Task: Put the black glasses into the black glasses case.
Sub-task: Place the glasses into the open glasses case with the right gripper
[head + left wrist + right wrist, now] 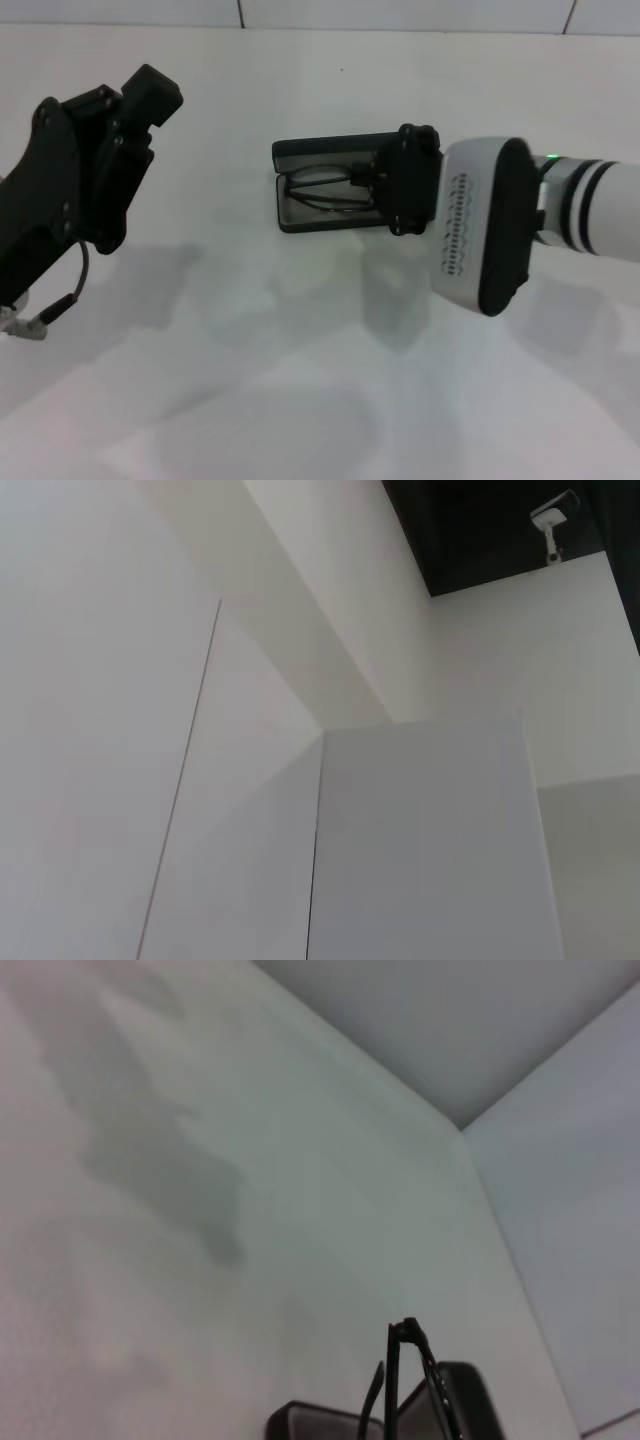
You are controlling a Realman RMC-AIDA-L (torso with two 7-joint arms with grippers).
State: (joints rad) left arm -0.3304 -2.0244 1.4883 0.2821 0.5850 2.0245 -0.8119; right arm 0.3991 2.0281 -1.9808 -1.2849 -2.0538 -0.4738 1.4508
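Head view: the right gripper point(372, 185) reaches in over the open black glasses case point(330, 186), which lies on the white table point(300, 380) with its lid raised on the side away from the robot. The black glasses point(322, 192) are held above the grey-lined tray of the case, directly at the tip of the right gripper and partly hidden behind it. The fingers meet the frame at its near end, most likely clamping it, but how wide they stand cannot be told.

Right wrist view: part of the black glasses point(410, 1380) rises just ahead of the gripper, above the dark rim of the black glasses case point(320, 1422).

The left gripper point(105, 150) hangs well apart from the case, raised off the table at the robot's left, holding nothing; its finger spread cannot be told. Left wrist view: white walls, with a dark area and a small white device at the top right.
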